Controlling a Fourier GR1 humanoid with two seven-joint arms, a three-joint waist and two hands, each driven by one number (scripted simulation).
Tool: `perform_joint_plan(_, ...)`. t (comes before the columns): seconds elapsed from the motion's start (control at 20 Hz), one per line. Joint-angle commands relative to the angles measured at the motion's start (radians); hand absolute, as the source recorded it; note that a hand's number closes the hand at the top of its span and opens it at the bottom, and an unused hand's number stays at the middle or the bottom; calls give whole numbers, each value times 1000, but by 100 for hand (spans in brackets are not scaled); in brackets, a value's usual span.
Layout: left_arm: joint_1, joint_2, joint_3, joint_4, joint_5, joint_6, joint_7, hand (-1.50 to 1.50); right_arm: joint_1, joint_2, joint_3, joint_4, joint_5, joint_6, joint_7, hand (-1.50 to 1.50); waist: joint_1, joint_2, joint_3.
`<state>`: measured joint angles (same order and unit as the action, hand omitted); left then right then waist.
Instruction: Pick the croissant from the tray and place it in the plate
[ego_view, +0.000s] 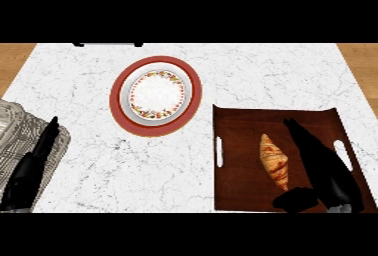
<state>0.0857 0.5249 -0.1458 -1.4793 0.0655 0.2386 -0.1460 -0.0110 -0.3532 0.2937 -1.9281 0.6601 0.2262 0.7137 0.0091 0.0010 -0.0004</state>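
croissant (274, 161) on tray (240, 185), unlabelled

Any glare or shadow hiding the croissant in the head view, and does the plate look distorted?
Head view: no glare; the croissant shows plainly on the dark tray, with the right hand black beside it, its outline hard to read. Head view: the plate looks taller than wide. The left hand shows at lower left.

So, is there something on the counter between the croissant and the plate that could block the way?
Nothing visible does. Between the croissant on the tray and the plate lies only the tray's left rim and bare counter.
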Motion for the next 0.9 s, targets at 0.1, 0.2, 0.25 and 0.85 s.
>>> perform_joint_plan(0.1, -16, -32, 26, 3, -35, -17, 35, 0, -106, 8, -33, 148, -15, 114, -16, -150, -5, 0, 0)
perform_joint_plan(0.2, -1, -17, 64, -34, -26, -63, 57, 0, -31, -7, -52, 107, -11, 123, -55, -150, -8, -2, 1)
perform_joint_plan(0.25, 17, -84, 10, -31, -92, -7, 31, 0, -19, 35, -11, 144, 40, 65, -81, -150, -8, -1, 1)
perform_joint_plan(0.85, 82, -102, 123, -56, -105, -120, -7, 0, -69, 87, -64, 390, 87, 79, -223, -150, -4, -2, 1)
